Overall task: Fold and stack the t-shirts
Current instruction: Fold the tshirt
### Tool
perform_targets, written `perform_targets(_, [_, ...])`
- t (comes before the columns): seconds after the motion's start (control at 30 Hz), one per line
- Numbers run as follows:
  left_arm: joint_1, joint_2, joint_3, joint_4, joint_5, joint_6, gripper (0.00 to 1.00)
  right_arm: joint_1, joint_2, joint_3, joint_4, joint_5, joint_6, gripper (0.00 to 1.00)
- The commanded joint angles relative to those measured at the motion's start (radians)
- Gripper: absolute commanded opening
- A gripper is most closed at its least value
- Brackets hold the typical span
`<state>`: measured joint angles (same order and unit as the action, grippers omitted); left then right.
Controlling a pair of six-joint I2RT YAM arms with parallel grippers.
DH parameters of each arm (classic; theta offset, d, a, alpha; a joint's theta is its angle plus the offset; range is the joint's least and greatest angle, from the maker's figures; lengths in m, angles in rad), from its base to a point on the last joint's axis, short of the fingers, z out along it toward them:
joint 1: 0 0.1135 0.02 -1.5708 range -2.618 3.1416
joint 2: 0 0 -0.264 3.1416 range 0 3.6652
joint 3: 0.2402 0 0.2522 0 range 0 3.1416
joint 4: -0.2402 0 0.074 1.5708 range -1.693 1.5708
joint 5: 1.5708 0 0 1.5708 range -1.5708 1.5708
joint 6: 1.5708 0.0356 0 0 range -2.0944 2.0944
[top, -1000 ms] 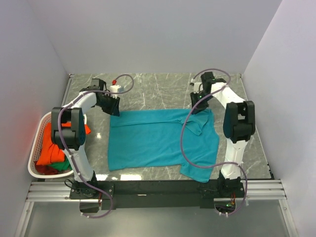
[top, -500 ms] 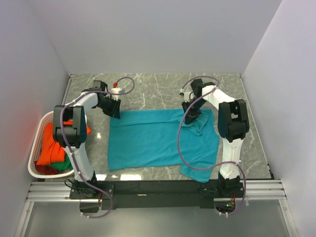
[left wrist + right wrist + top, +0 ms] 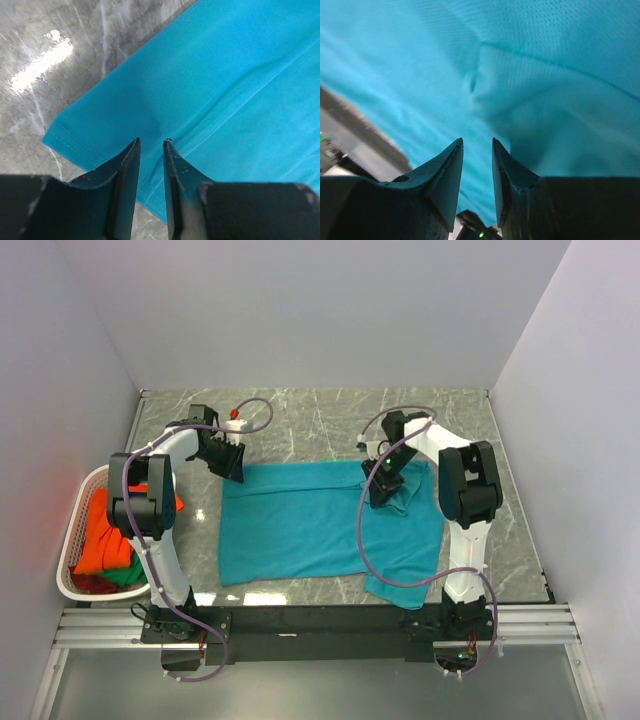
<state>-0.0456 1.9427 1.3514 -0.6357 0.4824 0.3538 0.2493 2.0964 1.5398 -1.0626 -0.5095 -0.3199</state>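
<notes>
Teal t-shirt (image 3: 300,530) lies spread on the table beneath both my grippers, and its far-right part is rumpled into a small lump under my right gripper (image 3: 385,490). My left gripper (image 3: 229,462) sits over the shirt's far-left hem corner. On both, the jaws stand partly open with a clear gap between them, and I cannot tell whether cloth is pinched in either.

I judge this to be the first fold of the first shirt, bringing the sleeve side inward. The next move calls for a sure hold at both far points, then carrying them evenly toward my bases so the fold lands square without dragging the layer below.

An orange t-shirt (image 3: 100,540) and a green t-shirt (image 3: 125,578) sit in the white basket (image 3: 68,558) outboard of my left arm. The table (image 3: 320,420) is glossy grey marble pattern, likely slick under cloth. Plain white walls close in on three sides.
</notes>
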Motion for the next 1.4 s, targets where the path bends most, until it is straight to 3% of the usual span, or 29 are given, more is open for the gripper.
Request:
perform_targets(0.0, [-0.005,-0.040,-0.008,-0.022,0.024,0.019,0.31,-0.073,-0.073,0.118,-0.077,-0.107,-0.042,0.37])
perform_targets(0.1, [-0.007,-0.039,-0.014,-0.027,0.018,0.011,0.31,-0.156,-0.049,0.186,-0.053,-0.033,0.010,0.36])
perform_targets(0.13, [-0.010,-0.028,-0.011,-0.030,0.004,0.008,0.31,-0.172,-0.039,0.197,-0.039,0.006,0.027,0.31])
perform_targets(0.23, [-0.022,-0.010,-0.011,-0.030,-0.030,-0.009,0.31,-0.177,0.007,0.230,-0.007,0.150,0.051,0.22])
perform_targets(0.4, [-0.034,0.035,0.011,-0.021,-0.100,-0.047,0.29,-0.174,0.080,0.267,0.023,0.273,0.055,0.18])
perform_targets(0.53, [-0.034,0.116,0.072,-0.064,-0.133,-0.062,0.28,-0.176,0.128,0.282,0.052,0.431,0.058,0.11])
perform_targets(0.7, [-0.034,0.162,0.123,-0.055,-0.140,-0.095,0.28,-0.176,0.201,0.353,0.075,0.543,0.061,0.09])
perform_targets(0.87, [-0.033,0.275,0.265,-0.062,-0.127,-0.134,0.28,-0.179,0.258,0.454,0.157,0.667,0.067,0.05])
perform_targets(1.03, [-0.031,0.402,0.515,-0.087,-0.171,-0.147,0.29,-0.188,0.312,0.597,0.214,0.710,0.094,0.05])
perform_targets(1.13, [-0.017,0.400,0.616,-0.119,-0.144,-0.151,0.31,-0.194,0.260,0.645,0.240,0.671,0.084,0.08])
perform_targets(1.37, [-0.017,0.139,0.373,-0.016,-0.073,-0.139,0.36,-0.193,0.045,0.544,0.149,0.470,0.039,0.16])
